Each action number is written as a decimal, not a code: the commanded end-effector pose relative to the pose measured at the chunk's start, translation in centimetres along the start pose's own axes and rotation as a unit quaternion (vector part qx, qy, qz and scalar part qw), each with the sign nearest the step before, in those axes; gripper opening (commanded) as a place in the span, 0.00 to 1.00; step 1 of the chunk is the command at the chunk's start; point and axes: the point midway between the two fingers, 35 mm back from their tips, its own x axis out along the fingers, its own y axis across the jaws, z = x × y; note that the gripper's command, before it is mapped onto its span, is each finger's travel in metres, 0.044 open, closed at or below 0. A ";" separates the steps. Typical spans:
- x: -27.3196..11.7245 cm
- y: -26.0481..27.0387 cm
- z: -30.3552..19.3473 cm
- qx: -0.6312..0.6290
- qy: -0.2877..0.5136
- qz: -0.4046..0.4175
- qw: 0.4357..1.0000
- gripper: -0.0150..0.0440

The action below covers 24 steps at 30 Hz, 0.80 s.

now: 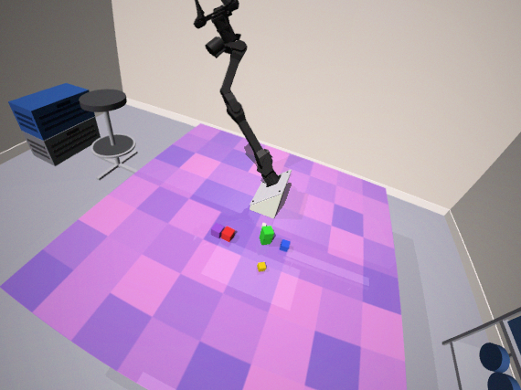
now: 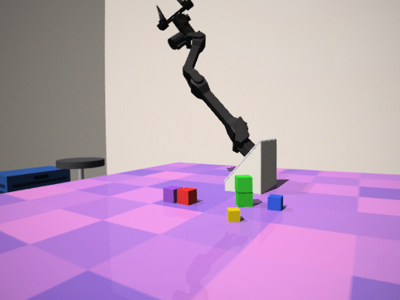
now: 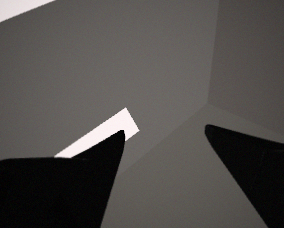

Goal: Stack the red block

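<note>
Zero contact so far: gripper (image 2: pixel 174 7) wide, empty, high up. Red block (image 2: pixel 186 195) on mat touching purple block (image 2: pixel 170 194), left of green tower (image 2: pixel 243 190). Approach from above, w/ jaws clear of purple.

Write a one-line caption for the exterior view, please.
Arm reared high, open gripper empty, above red block and green tower.

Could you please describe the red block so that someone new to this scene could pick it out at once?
Start at the white wedge that carries the arm, on the purple checked mat. Look left of the green tower: two blocks sit side by side. The red block is the one nearer the tower, touching the purple block.
</note>
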 end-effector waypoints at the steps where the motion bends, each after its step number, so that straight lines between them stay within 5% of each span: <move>1: 0.0 0.2 0.0 -0.002 -0.001 0.001 1.000 0.98; 12: 0.6 11.0 -3.3 -0.149 -0.027 0.096 0.984 1.00; 24: 0.1 22.2 -15.0 -0.311 0.016 0.235 0.921 1.00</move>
